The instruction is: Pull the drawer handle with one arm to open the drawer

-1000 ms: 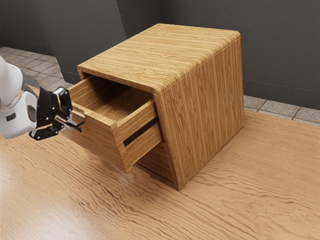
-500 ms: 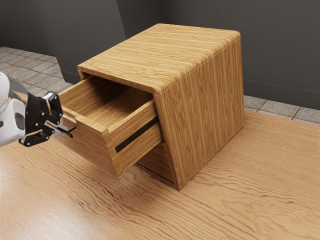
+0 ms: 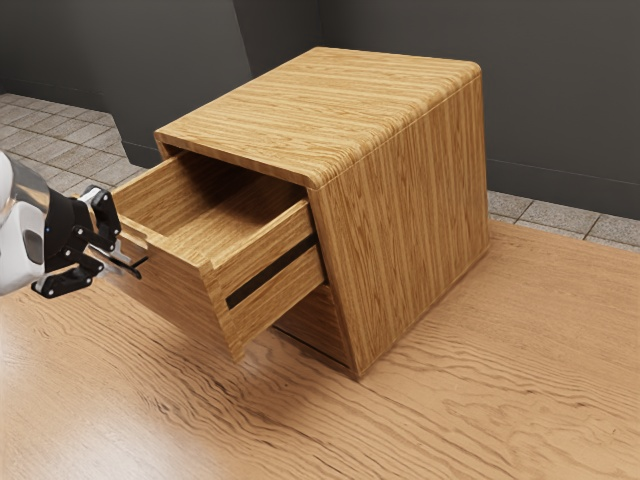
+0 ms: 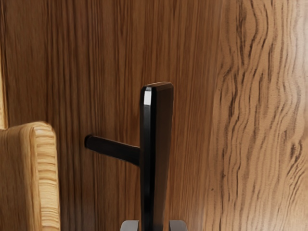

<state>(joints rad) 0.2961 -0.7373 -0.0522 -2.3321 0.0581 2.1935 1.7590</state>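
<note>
A wooden cabinet (image 3: pixel 400 190) is seen standing on the wood-grain bench (image 3: pixel 470 400), approx. mid-frame in the ext. view. Its drawer (image 3: pixel 225 240) is found open. The box is drawn well out of the cabinet's front, toward the ext. view's lower left, w/ its inner floor & side walls exposed. A black rail strip (image 3: pixel 272 272) is shown along the drawer's outer side panel. Grey floor tiles (image 3: pixel 60 140) & a dark wall (image 3: pixel 560 90) are visible behind the bench.

The white arm (image 3: pixel 18 235) is seen entering at the ext. view's left edge. The black claw (image 3: pixel 108 250) is held level at the drawer's front face, w/ one finger above & one below the handle (image 3: pixel 130 261).

In the wrist view the handle (image 4: pixel 155 159) is shown as a black bar, carried off the dark-grained drawer front (image 4: pixel 96 72) by a thin black stem (image 4: pixel 111 148). Two grey finger pads (image 4: pixel 130 225) are seen flanking the bar, one per side, with a small gap to it, so the claw is judged around the handle but not clamped on it. A paler wooden edge (image 4: pixel 29 183) is seen just beside the stem; which part of the drawer it belongs to cannot be told. The bench (image 4: pixel 269 120) is visible past the drawer front.
</note>
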